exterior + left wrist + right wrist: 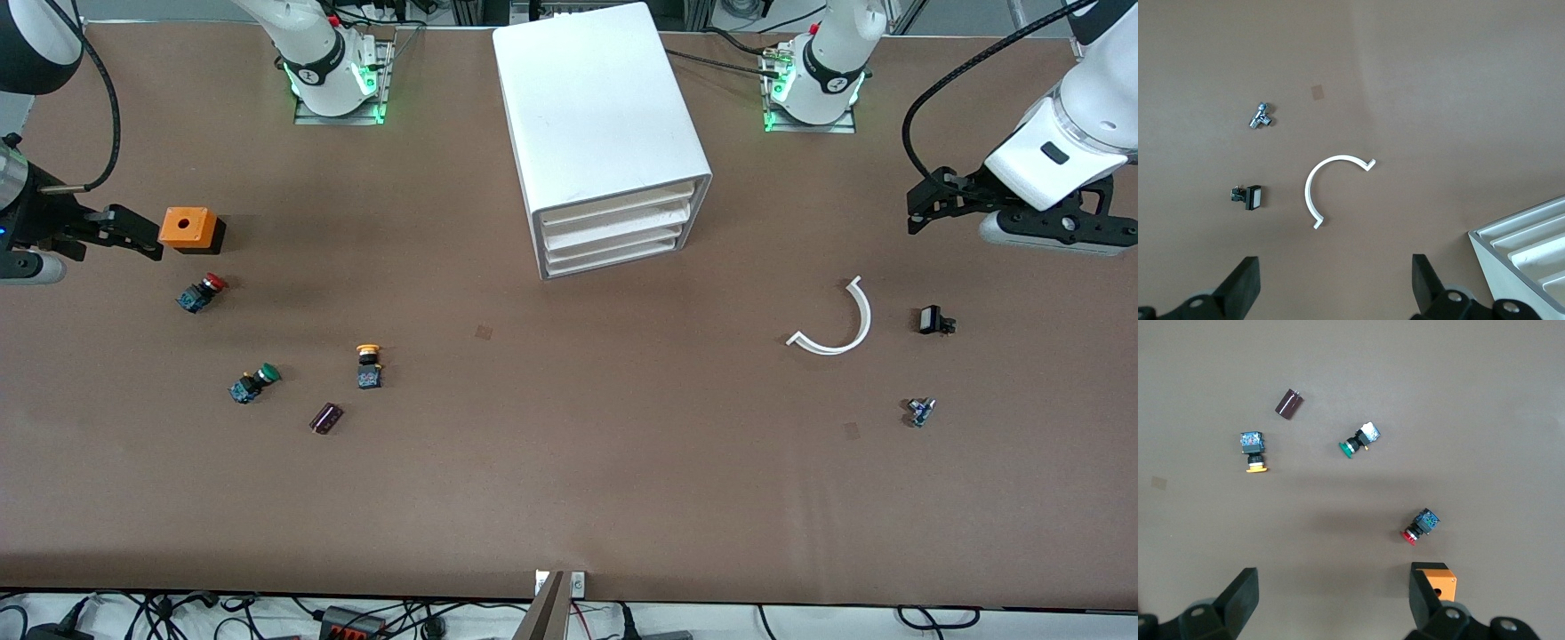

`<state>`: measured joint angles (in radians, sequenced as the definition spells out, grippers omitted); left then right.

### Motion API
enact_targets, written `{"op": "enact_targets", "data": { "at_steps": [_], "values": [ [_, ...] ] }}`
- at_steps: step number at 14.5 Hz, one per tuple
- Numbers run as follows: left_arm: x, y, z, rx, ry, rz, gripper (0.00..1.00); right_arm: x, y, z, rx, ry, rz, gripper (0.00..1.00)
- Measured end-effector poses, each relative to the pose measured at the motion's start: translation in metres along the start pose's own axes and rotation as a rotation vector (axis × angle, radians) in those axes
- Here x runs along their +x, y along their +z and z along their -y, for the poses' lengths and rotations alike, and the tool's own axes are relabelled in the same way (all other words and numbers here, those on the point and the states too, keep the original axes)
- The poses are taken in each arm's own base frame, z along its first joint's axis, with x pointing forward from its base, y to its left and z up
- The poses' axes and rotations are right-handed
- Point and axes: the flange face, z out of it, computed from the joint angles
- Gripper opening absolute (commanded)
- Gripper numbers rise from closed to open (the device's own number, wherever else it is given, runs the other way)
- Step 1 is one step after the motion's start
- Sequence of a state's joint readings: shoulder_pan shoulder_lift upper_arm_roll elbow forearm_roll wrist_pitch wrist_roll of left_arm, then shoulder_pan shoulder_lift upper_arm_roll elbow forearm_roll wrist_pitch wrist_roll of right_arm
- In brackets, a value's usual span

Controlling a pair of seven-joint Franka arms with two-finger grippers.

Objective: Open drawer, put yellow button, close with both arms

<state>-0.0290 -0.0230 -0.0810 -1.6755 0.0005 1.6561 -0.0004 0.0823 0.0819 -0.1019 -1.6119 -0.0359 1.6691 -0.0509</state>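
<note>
The white cabinet (596, 116) stands at the middle of the table between the arm bases. Its top drawer (618, 205) is shut. The yellow button (368, 364) lies on its side on the table toward the right arm's end, nearer the front camera than the cabinet; it also shows in the right wrist view (1254, 452). My right gripper (142, 236) (1331, 597) is open and empty, up over the table beside an orange box. My left gripper (925, 203) (1336, 283) is open and empty over the left arm's end. A corner of the cabinet (1528, 247) shows in the left wrist view.
A red-capped switch (203, 292), a green-capped switch (253, 382), a dark cylinder (325, 418) and the orange box (188, 228) lie near the yellow button. A white plastic arc (836, 324), a small black part (933, 320) and a small metal part (920, 411) lie toward the left arm's end.
</note>
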Motion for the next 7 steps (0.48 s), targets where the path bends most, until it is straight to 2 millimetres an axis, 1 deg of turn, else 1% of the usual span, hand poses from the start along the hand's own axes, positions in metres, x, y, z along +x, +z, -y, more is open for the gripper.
{"op": "enact_targets", "data": {
  "at_steps": [4,7],
  "values": [
    [0.0,0.0,0.0,0.0,0.0,0.0,1.0,0.001,0.0,0.0003,0.0,-0.001,-0.006,1.0],
    [0.0,0.0,0.0,0.0,0.0,0.0,1.0,0.0029,0.0044,0.0036,-0.001,-0.007,0.002,1.0]
  ]
}}
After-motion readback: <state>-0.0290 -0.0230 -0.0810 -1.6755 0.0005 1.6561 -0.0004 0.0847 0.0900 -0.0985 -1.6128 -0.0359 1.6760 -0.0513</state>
